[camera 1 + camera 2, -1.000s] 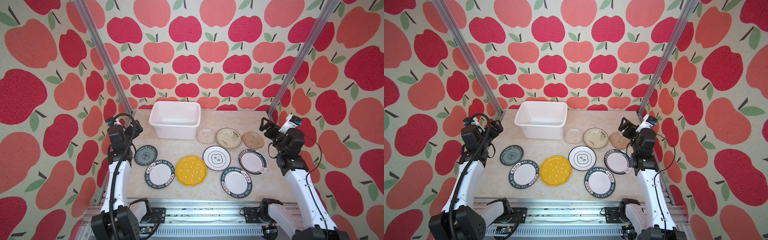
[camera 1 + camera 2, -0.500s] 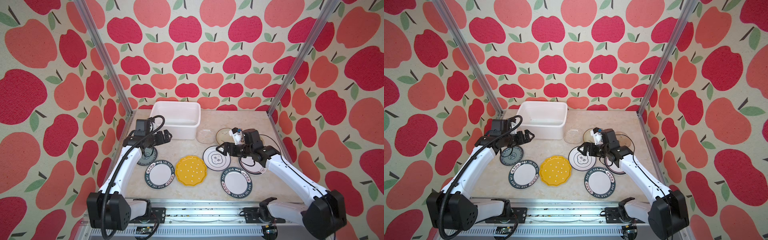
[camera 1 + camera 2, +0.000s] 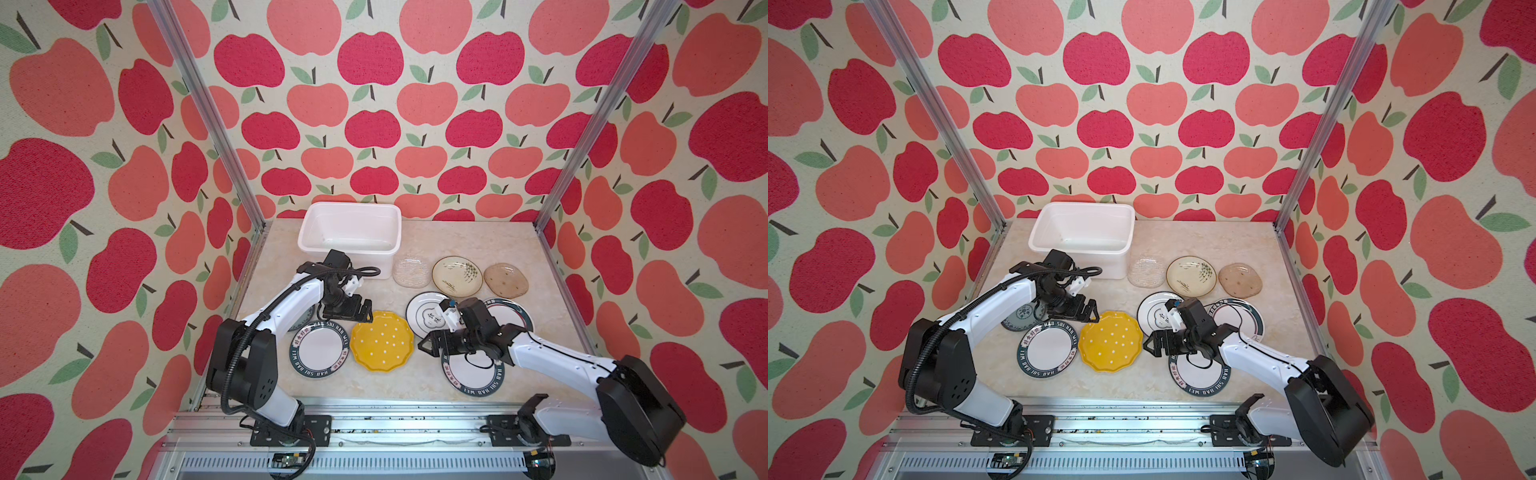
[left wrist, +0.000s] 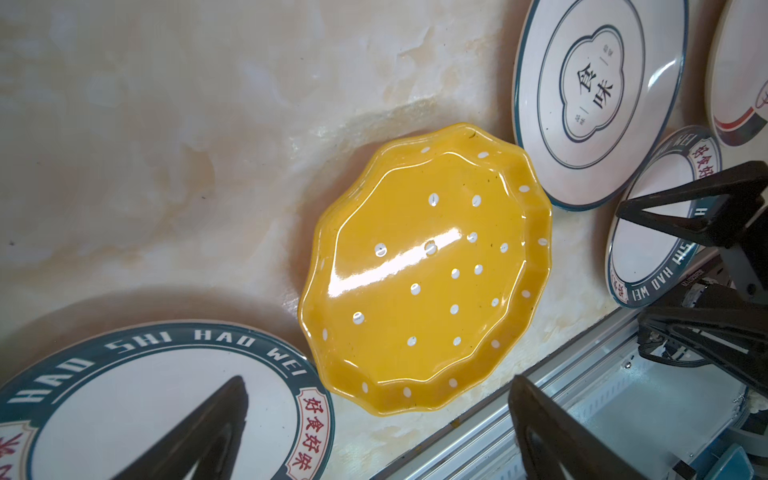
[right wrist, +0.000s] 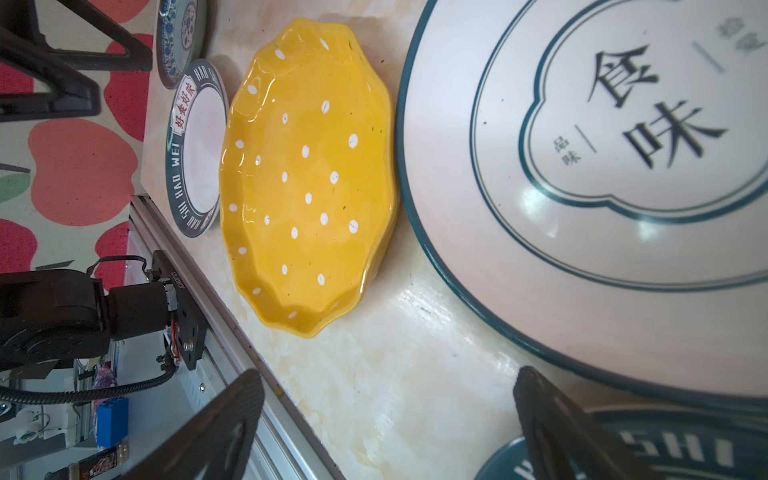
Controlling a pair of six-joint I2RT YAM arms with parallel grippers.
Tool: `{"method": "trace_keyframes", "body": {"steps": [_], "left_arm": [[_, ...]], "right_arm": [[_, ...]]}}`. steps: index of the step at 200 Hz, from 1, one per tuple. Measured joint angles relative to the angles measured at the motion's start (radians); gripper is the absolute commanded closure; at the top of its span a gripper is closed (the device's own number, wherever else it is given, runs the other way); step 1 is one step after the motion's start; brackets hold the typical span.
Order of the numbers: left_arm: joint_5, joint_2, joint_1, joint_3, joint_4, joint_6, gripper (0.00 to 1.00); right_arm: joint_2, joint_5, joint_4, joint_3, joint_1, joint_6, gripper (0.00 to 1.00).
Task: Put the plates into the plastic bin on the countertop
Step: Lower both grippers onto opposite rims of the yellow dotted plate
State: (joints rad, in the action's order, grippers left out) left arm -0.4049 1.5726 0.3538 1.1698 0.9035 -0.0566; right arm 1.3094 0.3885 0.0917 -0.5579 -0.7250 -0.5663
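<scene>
The white plastic bin (image 3: 374,262) (image 3: 1100,266) stands at the back of the countertop (image 3: 457,237) with nothing in it. Several plates lie in front of it. A yellow dotted plate (image 3: 382,340) (image 3: 1111,340) (image 4: 424,270) (image 5: 307,178) is in the middle. My left gripper (image 3: 360,311) (image 3: 1089,311) (image 4: 380,382) hangs open just over its far left rim. My right gripper (image 3: 430,345) (image 3: 1152,345) (image 5: 390,374) is open and low beside its right rim, over bare countertop. Neither holds anything.
Around the yellow plate lie two green lettered plates (image 3: 318,351) (image 3: 471,374), an emblem plate (image 3: 424,316), a striped-rim plate (image 3: 513,311), and clear (image 3: 411,270), leaf-painted (image 3: 457,276) and brown (image 3: 505,280) plates. A blue patterned plate (image 3: 1021,318) lies partly under my left arm. An aluminium rail (image 3: 374,405) edges the front.
Both arms have swung in from the side walls toward the middle and come down on either side of the yellow plate. Both grippers stay open; no plate has moved.
</scene>
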Motion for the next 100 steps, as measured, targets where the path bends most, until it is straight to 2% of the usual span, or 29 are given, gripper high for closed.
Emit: {"method": "trace_keyframes", "body": {"steps": [36, 100], "left_arm": [[0.015, 0.025, 0.0, -0.013, -0.031, -0.001, 0.03], [0.013, 0.072, 0.0, -0.051, -0.076, -0.011, 0.14]], "right_arm": [[0.18, 0.062, -0.044, -0.083, -0.035, 0.002, 0.08], [0.306, 0.126, -0.077, -0.184, -0.055, 0.005, 0.09]]}}
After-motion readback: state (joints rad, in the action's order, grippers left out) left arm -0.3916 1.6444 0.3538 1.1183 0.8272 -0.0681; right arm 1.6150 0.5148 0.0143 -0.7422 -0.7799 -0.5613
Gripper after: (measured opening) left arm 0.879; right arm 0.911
